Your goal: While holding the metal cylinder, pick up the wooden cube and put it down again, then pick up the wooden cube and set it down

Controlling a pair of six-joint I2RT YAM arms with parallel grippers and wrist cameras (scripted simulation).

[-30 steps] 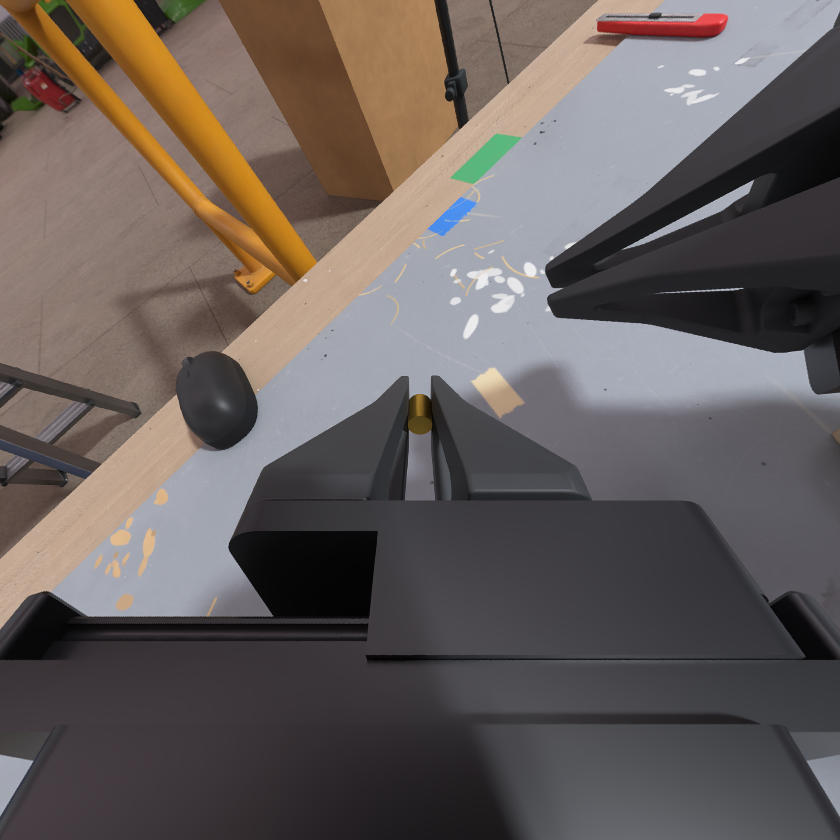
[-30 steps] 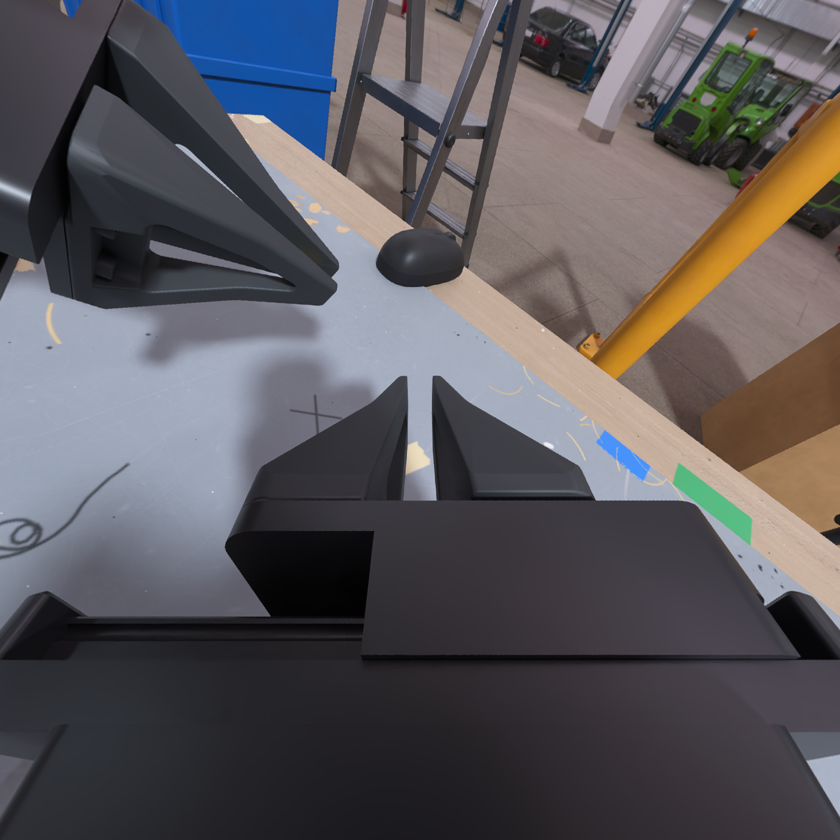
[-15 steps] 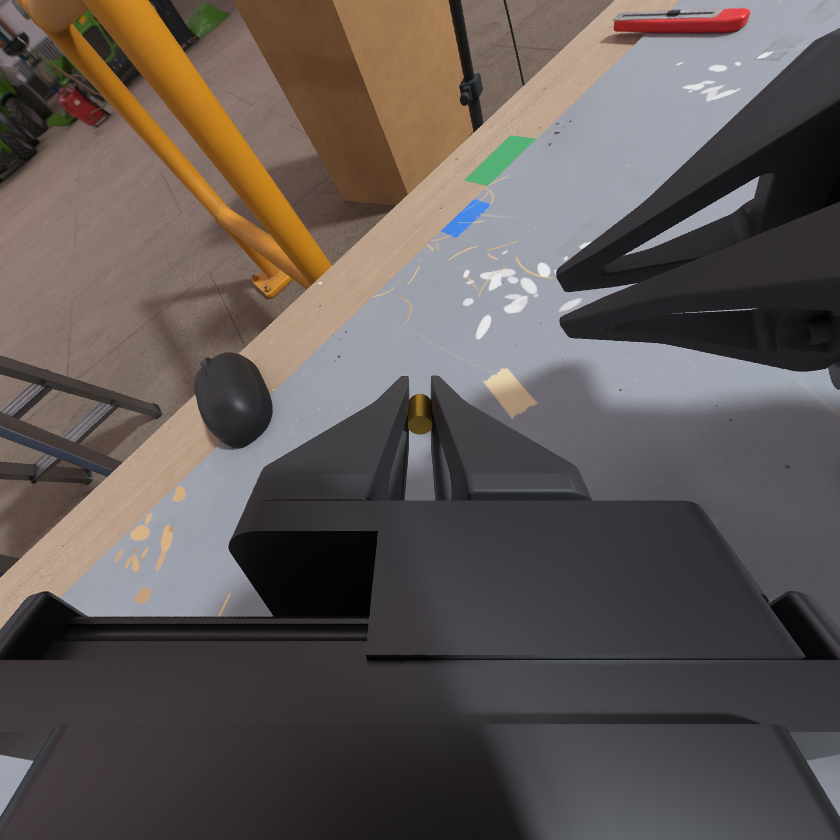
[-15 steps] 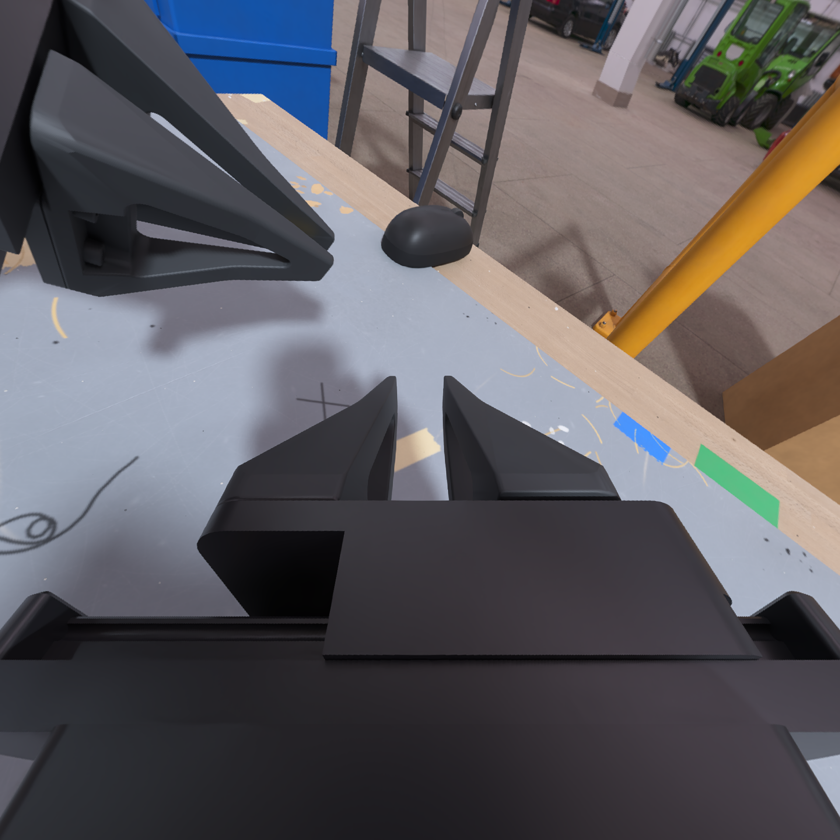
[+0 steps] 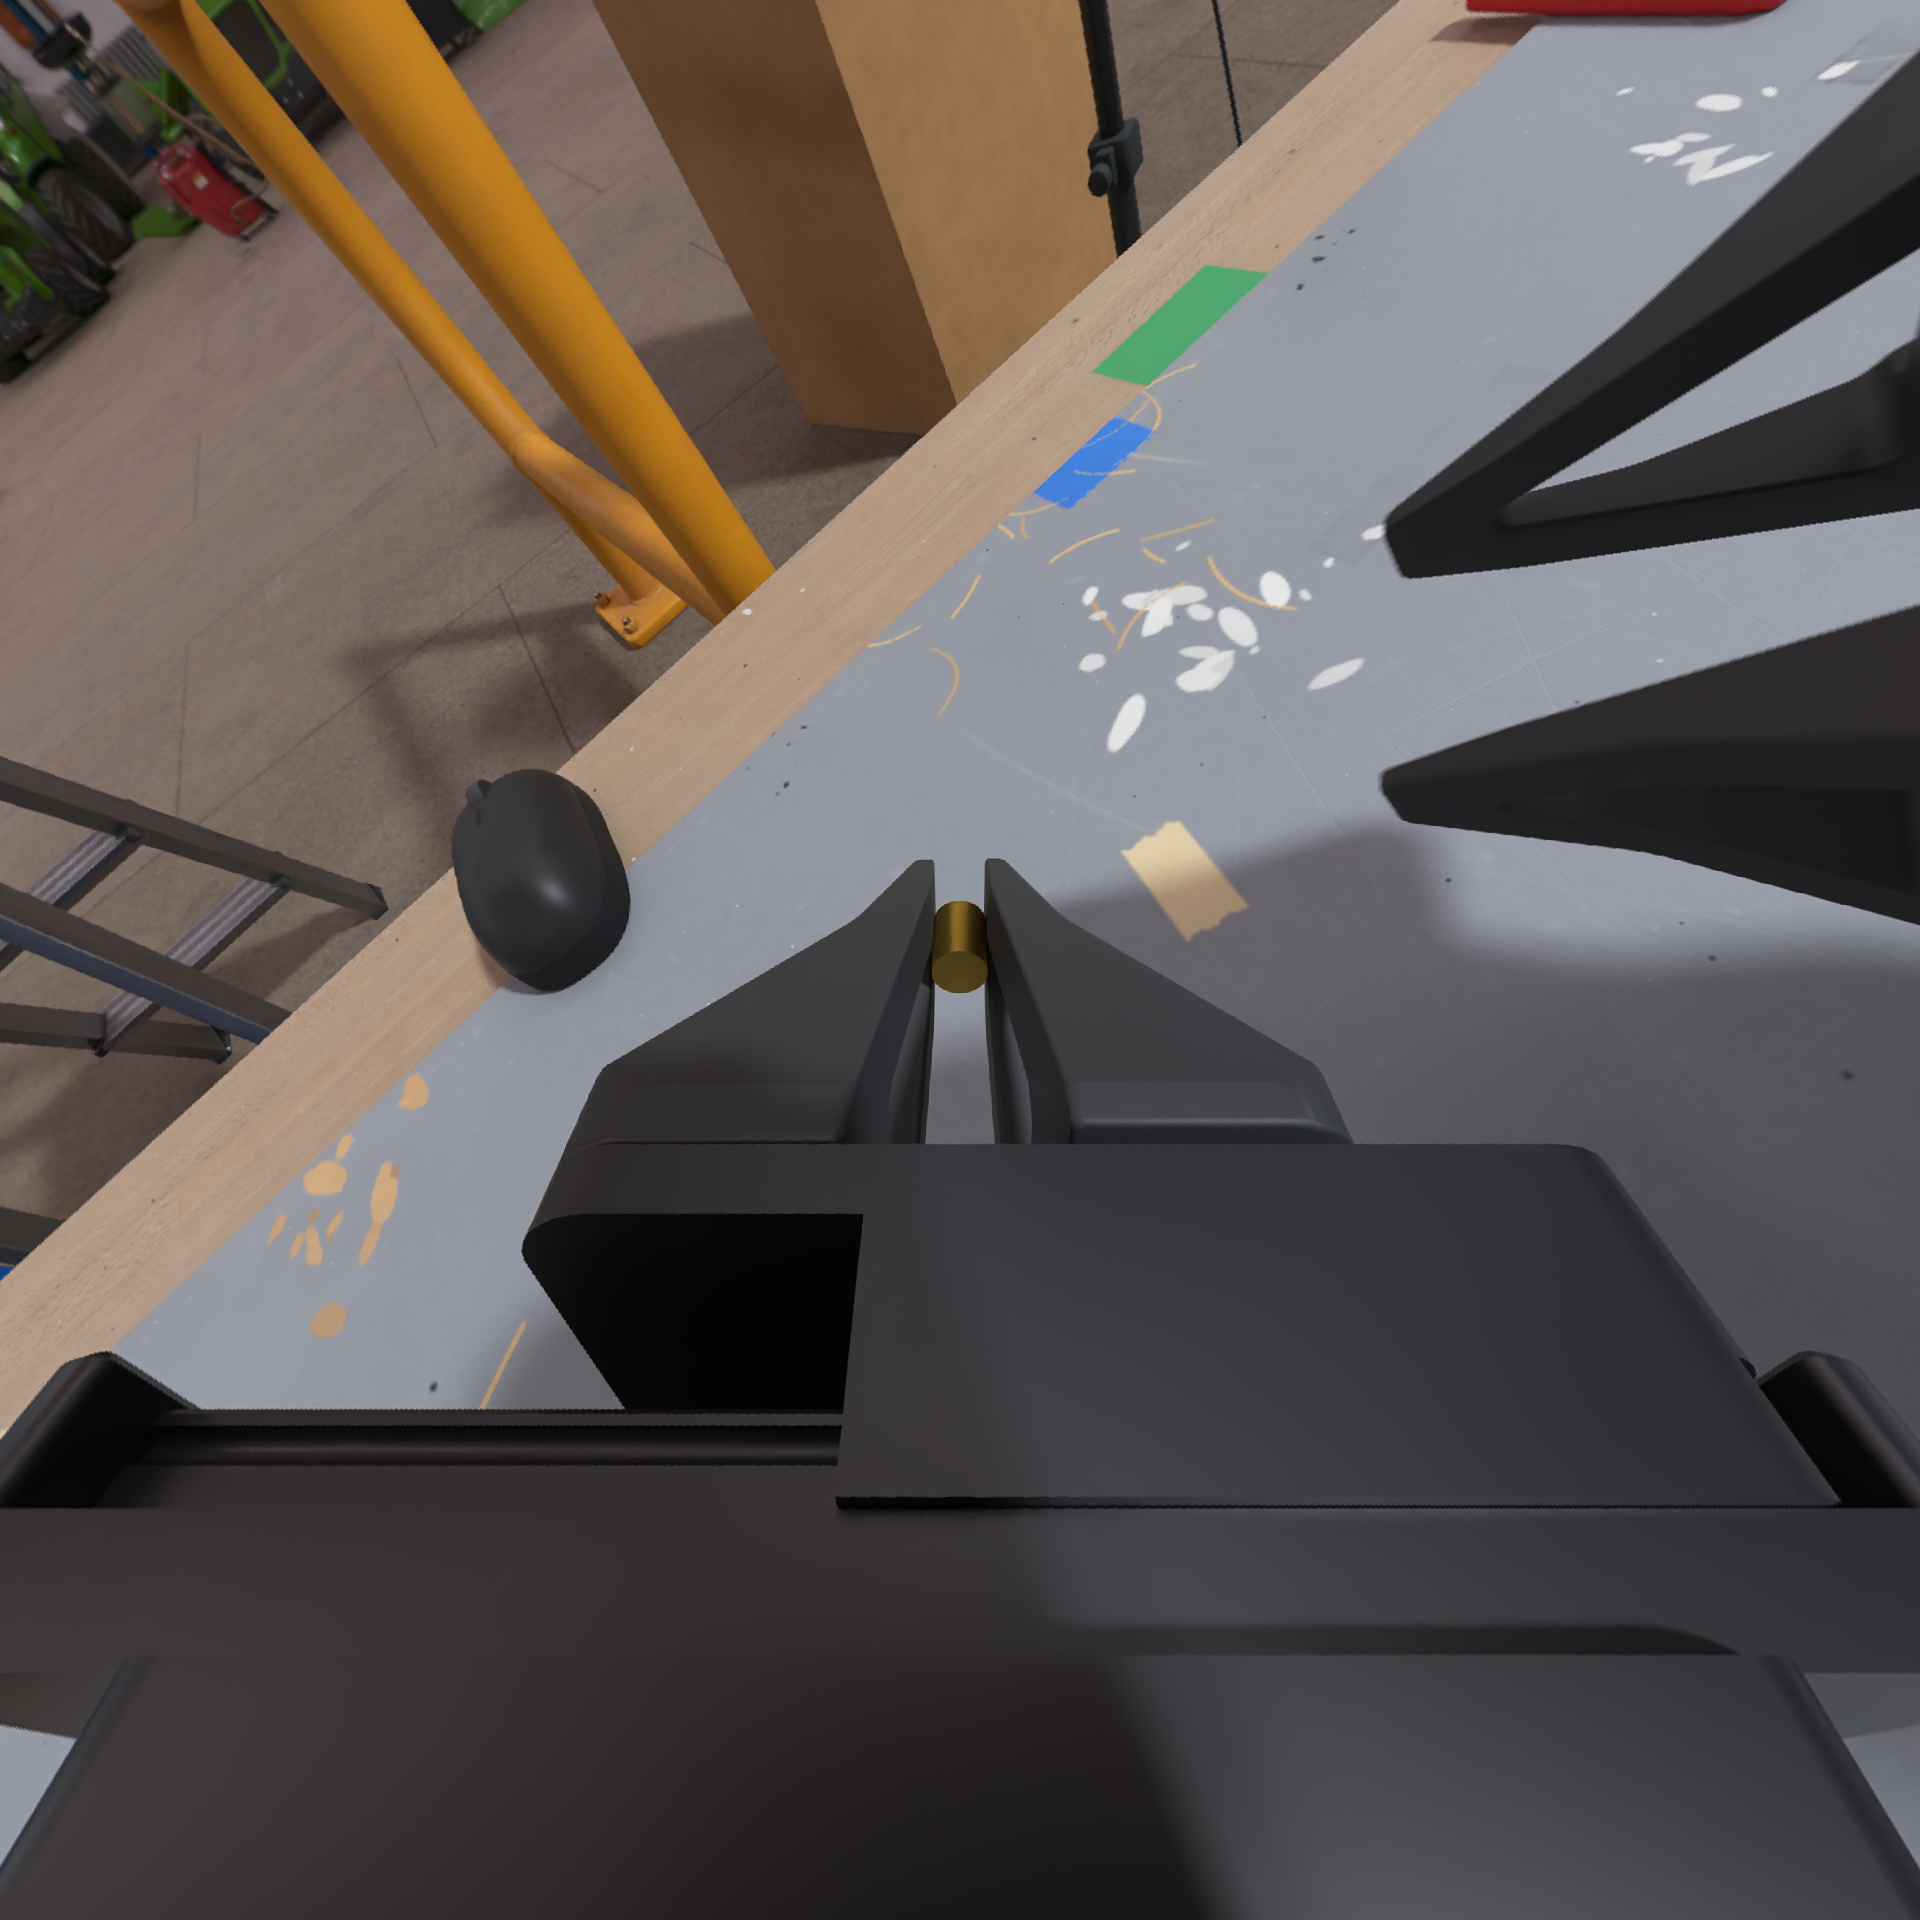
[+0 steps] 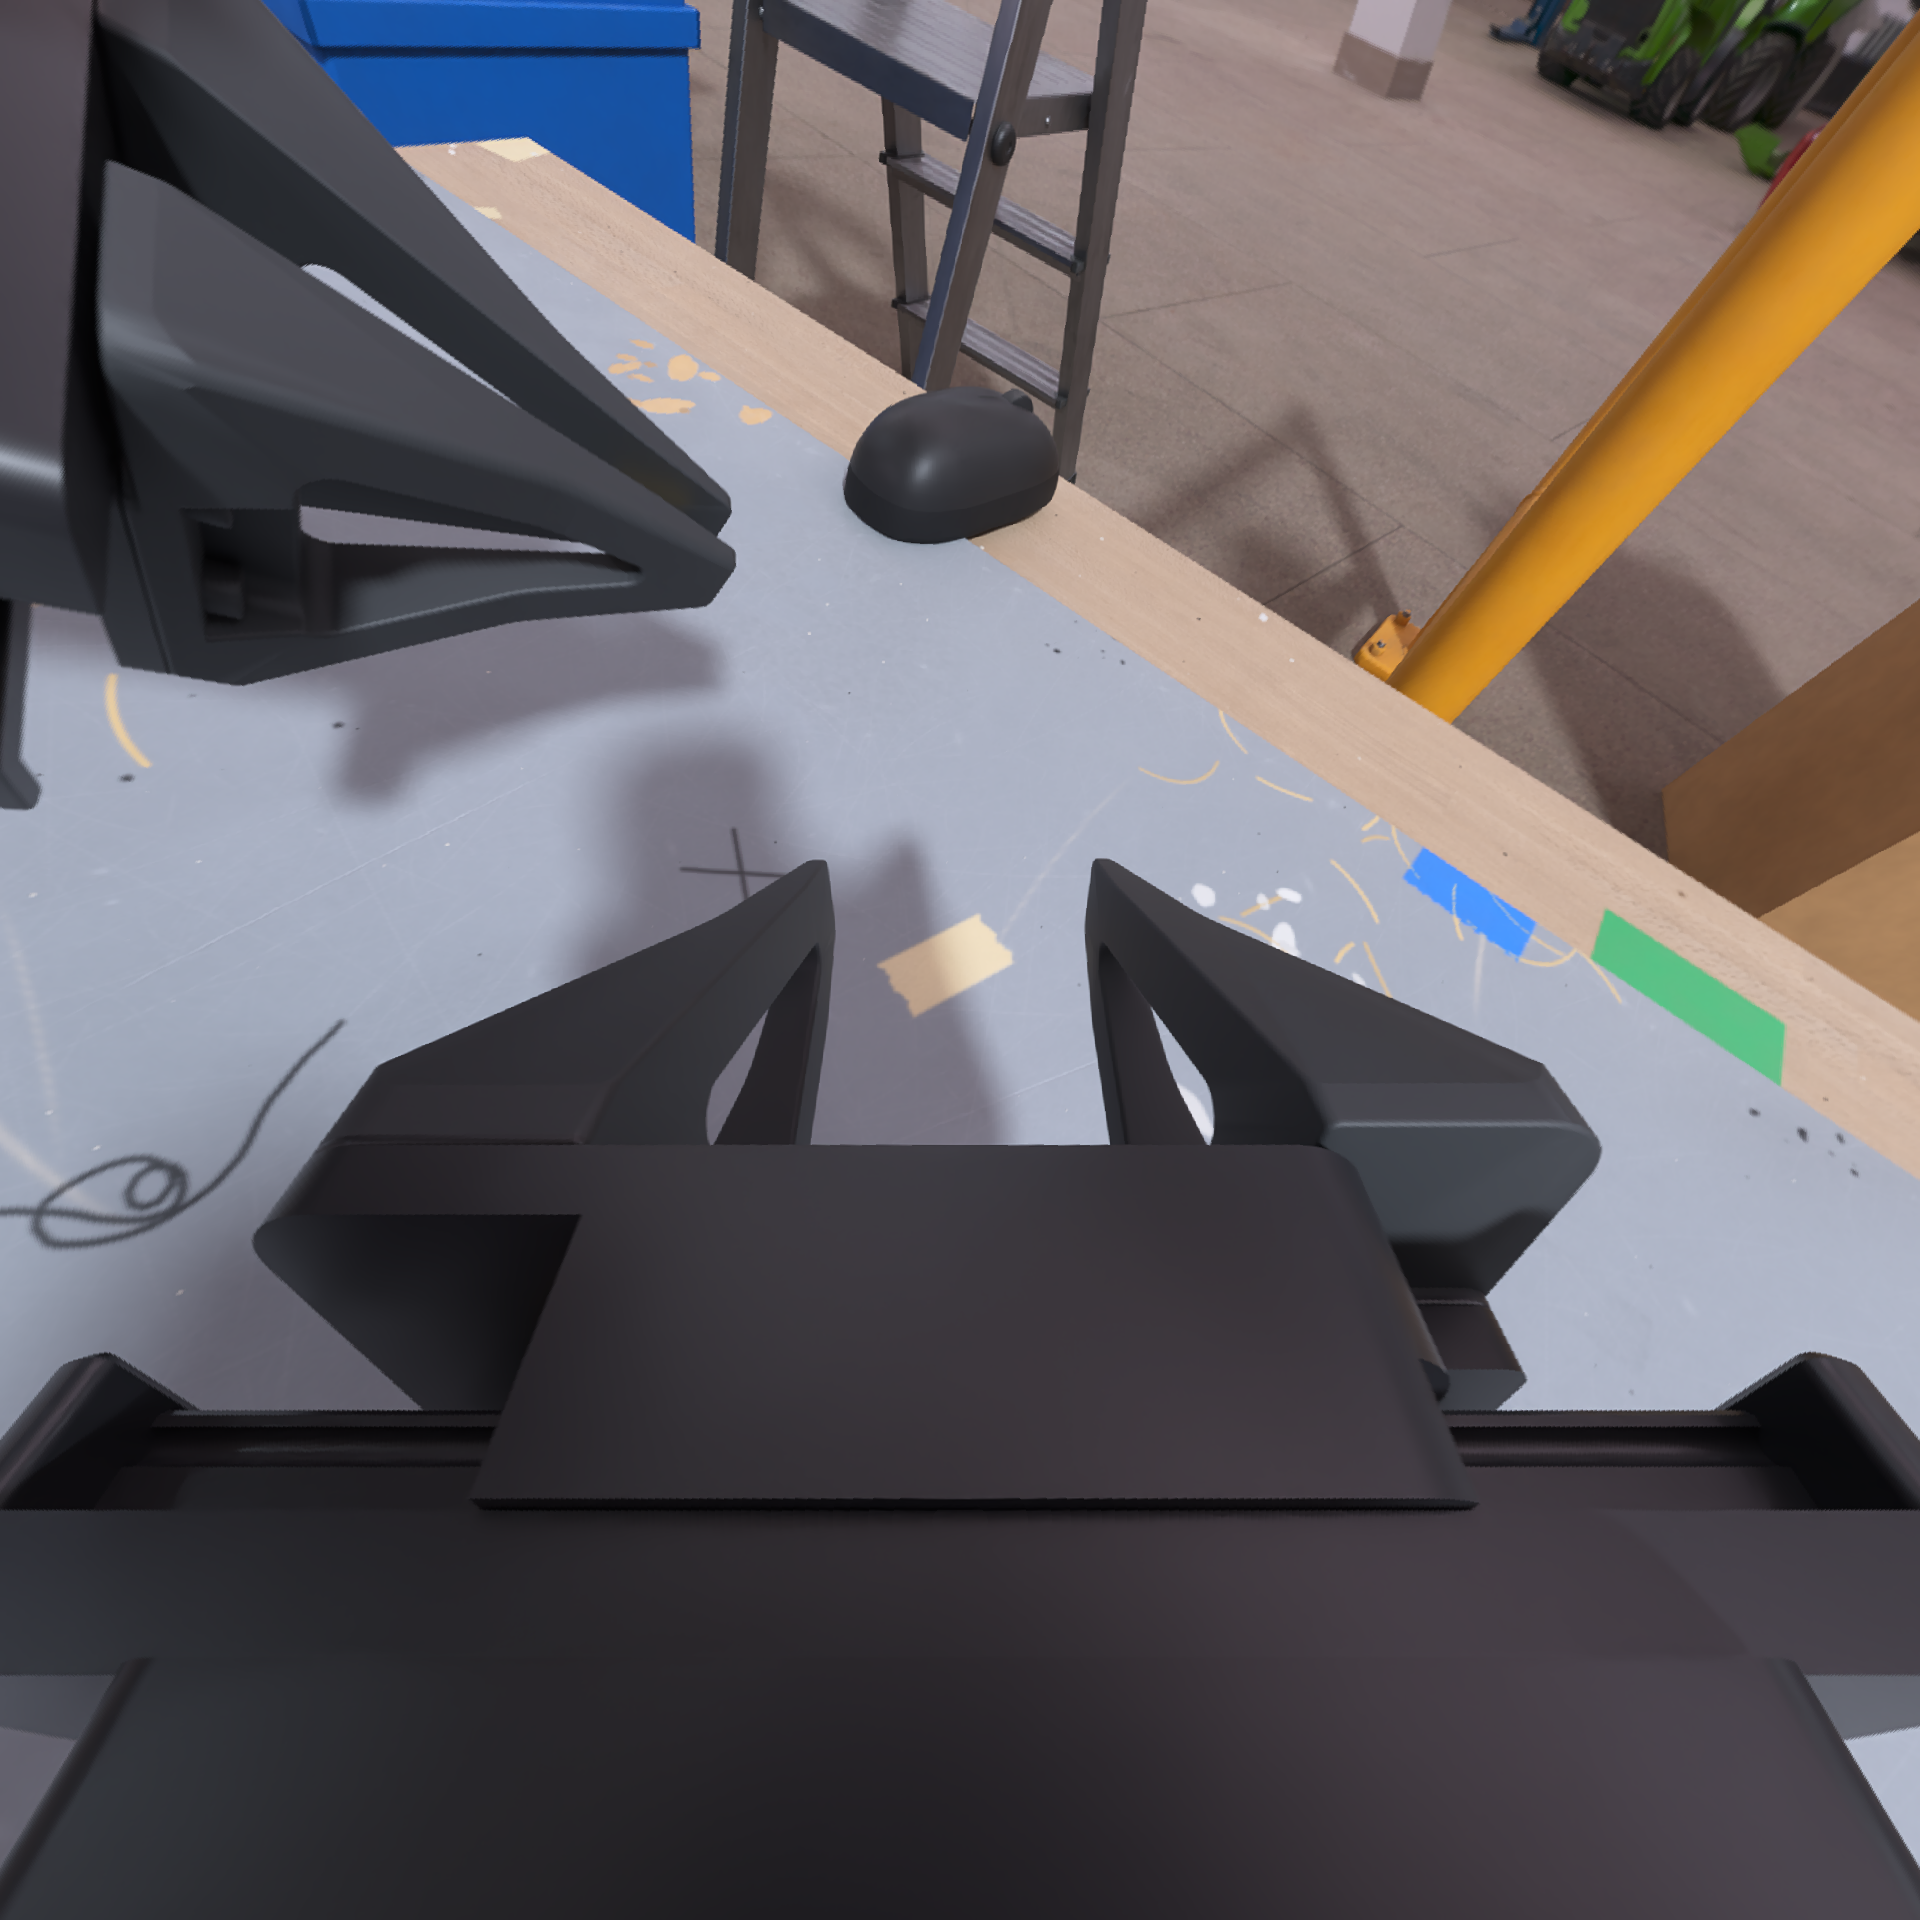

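Observation:
My left gripper (image 5: 958,883) is shut on a small brass-coloured metal cylinder (image 5: 958,943), held between its fingertips above the grey table top (image 5: 1455,1039). My right gripper (image 6: 958,883) is open and empty, its jaws wide apart above a beige tape patch (image 6: 945,961). The right gripper also shows at the right of the left wrist view (image 5: 1392,665). The left gripper shows at the upper left of the right wrist view (image 6: 717,540). No wooden cube shows in either view.
A black computer mouse (image 5: 540,878) lies at the table's wooden edge (image 5: 727,707); it also shows in the right wrist view (image 6: 951,468). Blue (image 5: 1096,462) and green (image 5: 1179,322) tape patches mark the edge. Beyond stand a yellow post (image 6: 1662,405), a stepladder (image 6: 987,208) and a blue bin (image 6: 520,94).
My right gripper has opened from nearly shut to wide apart. The left gripper has kept its hold on the cylinder and drifted slightly over the table.

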